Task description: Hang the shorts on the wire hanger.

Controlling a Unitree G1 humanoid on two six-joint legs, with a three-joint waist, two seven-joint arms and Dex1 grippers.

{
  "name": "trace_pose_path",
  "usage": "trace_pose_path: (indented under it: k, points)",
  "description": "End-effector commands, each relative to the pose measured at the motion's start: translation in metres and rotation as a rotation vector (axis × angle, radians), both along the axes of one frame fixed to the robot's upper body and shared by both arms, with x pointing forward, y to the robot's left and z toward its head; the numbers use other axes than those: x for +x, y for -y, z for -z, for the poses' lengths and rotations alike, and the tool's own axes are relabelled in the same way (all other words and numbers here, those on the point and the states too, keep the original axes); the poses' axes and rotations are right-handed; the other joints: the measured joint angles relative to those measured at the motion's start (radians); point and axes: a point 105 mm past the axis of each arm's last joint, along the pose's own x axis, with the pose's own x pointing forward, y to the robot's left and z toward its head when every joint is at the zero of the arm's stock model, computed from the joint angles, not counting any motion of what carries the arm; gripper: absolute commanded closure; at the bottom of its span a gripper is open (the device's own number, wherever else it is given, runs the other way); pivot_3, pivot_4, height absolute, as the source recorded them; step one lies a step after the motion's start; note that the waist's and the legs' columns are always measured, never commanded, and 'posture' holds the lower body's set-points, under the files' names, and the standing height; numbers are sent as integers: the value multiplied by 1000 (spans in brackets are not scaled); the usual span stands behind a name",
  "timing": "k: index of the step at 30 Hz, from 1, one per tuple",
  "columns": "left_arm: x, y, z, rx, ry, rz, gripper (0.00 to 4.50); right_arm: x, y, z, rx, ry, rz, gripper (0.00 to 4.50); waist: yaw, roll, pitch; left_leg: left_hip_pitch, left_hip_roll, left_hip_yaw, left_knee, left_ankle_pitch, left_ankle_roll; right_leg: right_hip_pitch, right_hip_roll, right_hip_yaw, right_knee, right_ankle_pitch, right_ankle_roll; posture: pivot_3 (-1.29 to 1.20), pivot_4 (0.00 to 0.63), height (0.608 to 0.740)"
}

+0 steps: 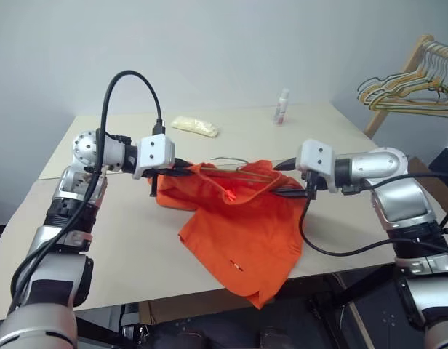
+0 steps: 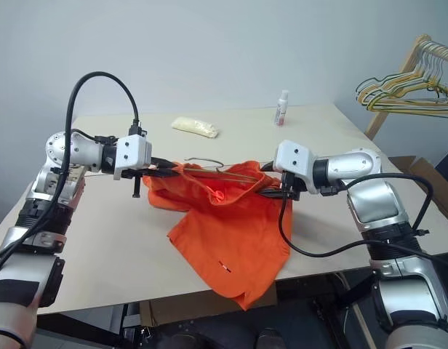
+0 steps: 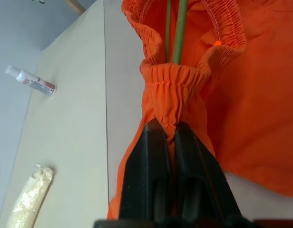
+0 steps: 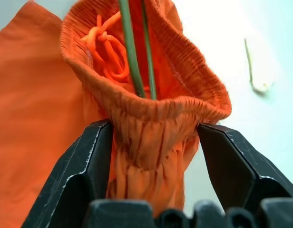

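I found the bright orange fabric shorts [image 1: 242, 225] draped off the thin grey-green wire hanger [image 3: 174, 31], gathered waistband bunched. My left gripper [image 3: 169, 137] was clamped on the waistband; my right gripper [image 4: 153, 142] stood apart around it.

There is one pair of orange shorts [image 1: 246, 225], one thin wire hanger [image 1: 235, 161] passing through its waistband, and two grippers, the left gripper [image 3: 169, 135] and the right gripper [image 4: 153, 137]. On the one table [image 1: 122, 240] I count one small white bottle [image 1: 283, 106] and one pale yellow packet [image 1: 196, 126]. At the side stands one wooden rack [image 1: 398, 76] with one bunch of coloured hangers [image 1: 409, 91], too tangled to count.
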Motion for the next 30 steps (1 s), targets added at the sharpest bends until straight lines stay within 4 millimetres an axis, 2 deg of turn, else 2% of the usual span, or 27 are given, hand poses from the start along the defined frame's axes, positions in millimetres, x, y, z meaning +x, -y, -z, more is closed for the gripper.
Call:
trace_pose_path:
  k: [1, 5, 10, 14, 17, 21, 25, 26, 29, 30]
  points:
    - [-3, 2, -16, -28, 54, 20, 4500, -2, -5, -17, 41, 21, -19, 1579, 0, 0, 0, 0, 0, 0, 0, 0, 0, 0, 0, 0, 0, 0, 0, 118, 0, 740]
    - [-3, 2, -15, -38, 50, 26, 4500, -3, -7, -18, 45, 14, -28, 2628, 0, 0, 0, 0, 0, 0, 0, 0, 0, 0, 0, 0, 0, 0, 0, 115, 0, 740]
    - [-6, 6, -18, -68, 23, 46, 4500, -5, -7, -17, 44, 19, -32, 4332, -1, 0, 0, 0, 0, 0, 0, 0, 0, 0, 0, 0, 0, 0, 0, 113, 0, 740]
    - [-5, 0, -6, -11, 9, 41, 4500, -5, -6, -17, 44, 17, -22, 4432, -2, 0, 0, 0, 0, 0, 0, 0, 0, 0, 0, 0, 0, 0, 0, 106, 0, 740]
    - [2, 0, -14, -75, 18, -5, 3725, -6, 0, -16, 44, 7, -6, 4432, -1, 0, 0, 0, 0, 0, 0, 0, 0, 0, 0, 0, 0, 0, 0, 104, 0, 740]
    - [13, -13, -21, -98, 58, -89, 2481, -9, 13, -18, 57, -6, 35, 4433, 0, 0, 0, 0, 0, 0, 0, 0, 0, 0, 0, 0, 0, 0, 0, 102, 0, 740]
    - [16, -18, -42, -243, 89, -120, 1200, -9, 33, -22, 86, 2, 122, 4433, 0, 0, 0, -1, 0, 0, 0, 0, 0, 0, 0, 0, -1, 0, 0, 91, 0, 740]
    - [16, -18, -47, -283, 99, -125, 994, -9, 39, -22, 95, 1, 154, 4433, 0, 0, 0, -1, 0, -1, 0, 0, 0, -1, 0, 0, -1, 0, 0, 80, 0, 740]
    - [15, -17, -54, -366, 107, -130, 33, -9, 58, -24, 114, -4, 263, 4433, -1, 0, 0, -2, 1, -1, 0, 0, 0, -1, -1, 0, -1, 0, 0, 65, 0, 740]
    - [14, -16, -54, -379, 102, -128, 0, -9, 62, -24, 122, -6, 294, 4433, -1, 0, 0, -2, 0, -1, 0, 0, 0, -1, -2, 0, -1, 0, 0, 58, 0, 740]
